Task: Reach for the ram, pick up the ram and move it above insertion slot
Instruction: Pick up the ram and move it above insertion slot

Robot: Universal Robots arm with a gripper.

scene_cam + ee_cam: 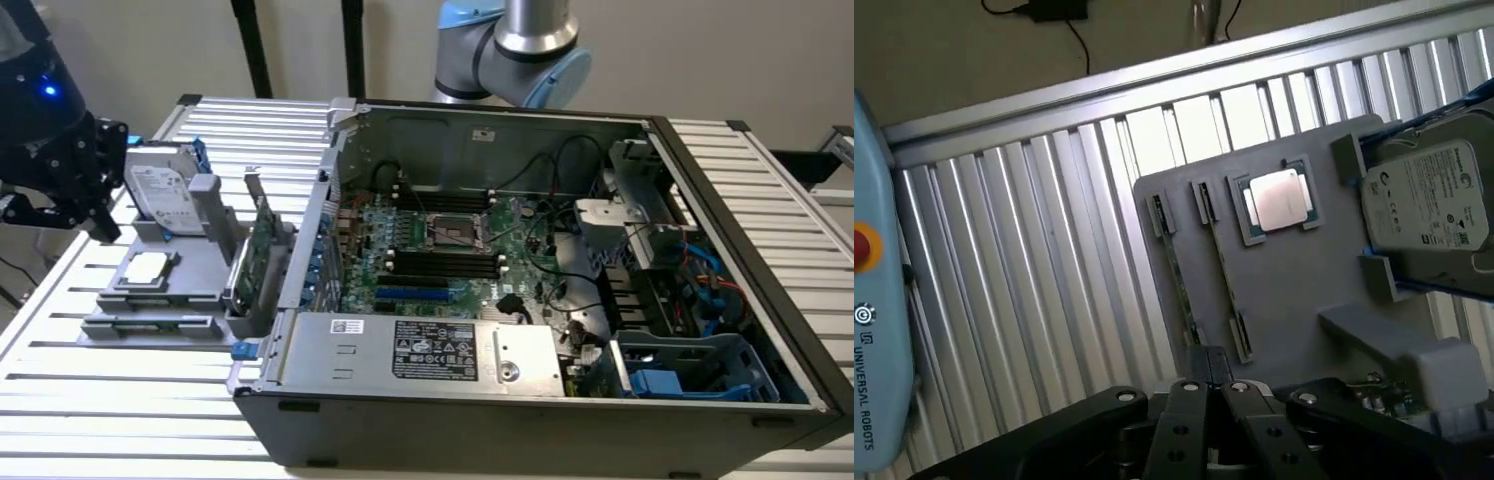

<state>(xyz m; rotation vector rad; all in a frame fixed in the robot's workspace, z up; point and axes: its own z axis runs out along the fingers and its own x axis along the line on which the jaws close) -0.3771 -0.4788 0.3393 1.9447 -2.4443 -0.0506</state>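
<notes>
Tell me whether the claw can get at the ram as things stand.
Probably yes. The claw hangs by the grey holder, close to the ram, which stands on edge with nothing above it; the hard drive and processor sit off to the side.

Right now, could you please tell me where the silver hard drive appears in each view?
Exterior view: hard drive stands on edge at the gray holder's far end, exterior view's left of the computer case.
Wrist view: hard drive beside the processor chip.
Shared landmark: the processor chip on the holder.
</notes>
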